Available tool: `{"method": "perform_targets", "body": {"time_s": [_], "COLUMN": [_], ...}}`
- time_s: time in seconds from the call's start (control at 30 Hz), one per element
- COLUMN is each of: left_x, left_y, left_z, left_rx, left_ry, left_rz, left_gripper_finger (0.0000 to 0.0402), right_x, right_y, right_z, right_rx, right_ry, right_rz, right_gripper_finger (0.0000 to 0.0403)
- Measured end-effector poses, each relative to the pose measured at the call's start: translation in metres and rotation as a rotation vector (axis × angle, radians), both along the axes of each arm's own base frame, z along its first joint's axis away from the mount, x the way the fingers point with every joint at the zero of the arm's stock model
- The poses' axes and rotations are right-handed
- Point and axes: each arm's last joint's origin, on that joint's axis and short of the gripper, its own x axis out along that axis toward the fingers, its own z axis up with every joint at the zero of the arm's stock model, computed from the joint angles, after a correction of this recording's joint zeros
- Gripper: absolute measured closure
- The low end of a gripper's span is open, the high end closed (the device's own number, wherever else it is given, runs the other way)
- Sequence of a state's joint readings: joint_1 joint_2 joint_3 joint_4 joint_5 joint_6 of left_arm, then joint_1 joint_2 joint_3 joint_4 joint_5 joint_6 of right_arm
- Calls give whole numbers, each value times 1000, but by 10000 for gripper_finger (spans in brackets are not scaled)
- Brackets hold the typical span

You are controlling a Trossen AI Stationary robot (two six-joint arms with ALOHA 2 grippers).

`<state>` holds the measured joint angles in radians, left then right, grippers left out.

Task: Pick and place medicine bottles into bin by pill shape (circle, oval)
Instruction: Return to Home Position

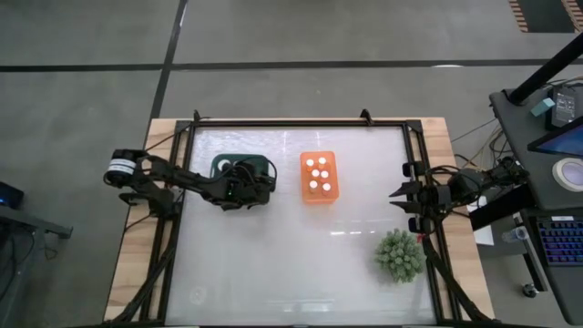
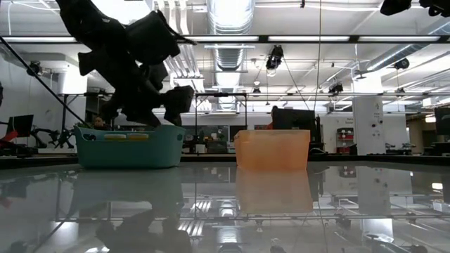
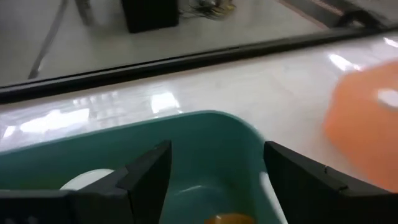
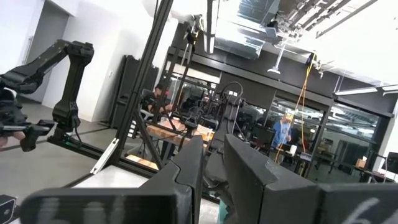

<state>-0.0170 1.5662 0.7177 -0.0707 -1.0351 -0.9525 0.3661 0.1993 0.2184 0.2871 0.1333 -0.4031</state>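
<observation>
Here, the glossy white tabletop [image 1: 301, 264] fills a wooden frame, with one dark arm on either side. The left arm [image 1: 182, 180] reaches in from the left edge. The left gripper [image 3: 214, 165] hangs over the green bin [image 1: 221, 162], above its rim. Its jaws are spread wide and hold nothing.

The right arm [image 1: 474, 187] is folded back at the right edge of the tabletop. The right gripper [image 1: 398, 195] points inward there, well apart from both bins. In its wrist view the jaws stand a narrow gap apart, with nothing between them.

The green bin sits left of centre towards the far side. The orange bin [image 1: 320, 197] stands just to its right, apart from it. A spiky green plant [image 1: 399, 255] sits on the near right of the tabletop, near the right arm.

Some of the medicine bottles [image 1: 318, 173] seen from above stand upright inside the orange bin, and six round white caps show there. In the left wrist view the green bin holds a white cap [image 3: 87, 180] and an amber body [image 3: 227, 219] below the released jaws. How many bottles lie in that bin cannot be told.
</observation>
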Motion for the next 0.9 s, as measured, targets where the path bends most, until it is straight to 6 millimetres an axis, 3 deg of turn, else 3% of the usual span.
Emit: {"method": "perform_targets", "body": {"time_s": [0.27, 0.43, 0.67, 0.77, 0.9], "left_x": [12, 8, -25, -47, -73], "left_y": [-7, -21, -66, -79, -83], "left_z": [40, 82, 129, 134, 130], "left_rx": [-81, -47, 141, 200, 227], "left_ry": [-16, -27, 1, -8, -46], "left_rz": [-226, -462, -859, -934, -969], "left_gripper_finger": [162, 162, 177, 205, 257], "right_x": [0, 1, 0, -2, -5], "right_y": [0, 1, 0, -1, -2], "right_z": [0, -3, -10, -12, -16], "right_rx": [-1, -38, -88, -89, -89], "right_ry": [2, 25, 12, -2, -16], "right_rz": [0, -6, -21, -22, -24], "right_gripper_finger": [344, 344, 344, 344, 344]}}
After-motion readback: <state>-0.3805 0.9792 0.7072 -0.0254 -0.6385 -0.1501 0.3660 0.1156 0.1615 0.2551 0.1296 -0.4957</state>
